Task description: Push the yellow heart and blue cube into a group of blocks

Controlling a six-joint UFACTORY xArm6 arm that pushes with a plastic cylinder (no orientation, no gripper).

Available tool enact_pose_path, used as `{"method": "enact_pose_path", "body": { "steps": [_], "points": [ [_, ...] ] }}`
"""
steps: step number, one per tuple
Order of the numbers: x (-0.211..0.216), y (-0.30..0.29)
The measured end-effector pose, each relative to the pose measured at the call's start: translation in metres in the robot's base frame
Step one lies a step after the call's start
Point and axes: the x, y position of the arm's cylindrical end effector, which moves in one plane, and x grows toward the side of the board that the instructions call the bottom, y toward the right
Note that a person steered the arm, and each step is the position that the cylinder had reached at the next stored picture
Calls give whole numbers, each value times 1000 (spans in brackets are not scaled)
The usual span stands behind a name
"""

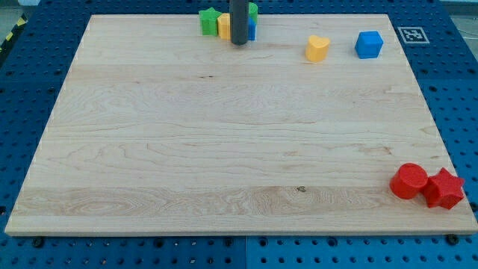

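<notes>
The yellow heart [317, 48] and blue cube [369, 45] sit apart at upper right, not yet grouped. My tip [239, 42], a bare rod with no claw, stands at top centre against a green, yellow and possibly blue cluster [216, 22].

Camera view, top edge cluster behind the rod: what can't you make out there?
- My tip stands in front of the cluster, so whether it touches any block cannot be told.
- The yellow block and the blue block are partly hidden by the rod; shapes unclear.
- The green block behind the rod is partly hidden.
- The green block at the cluster's left: plainly a star.
</notes>
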Motion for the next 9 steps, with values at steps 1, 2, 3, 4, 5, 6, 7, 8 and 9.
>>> {"method": "enact_pose_path", "body": {
  "steps": [1, 2, 3, 4, 5, 6, 7, 8, 9],
  "points": [
    [24, 12],
    [33, 51],
    [56, 97],
    [67, 161],
    [50, 208],
    [36, 185],
    [35, 118],
    [35, 47],
    [35, 29]
  ]
}}
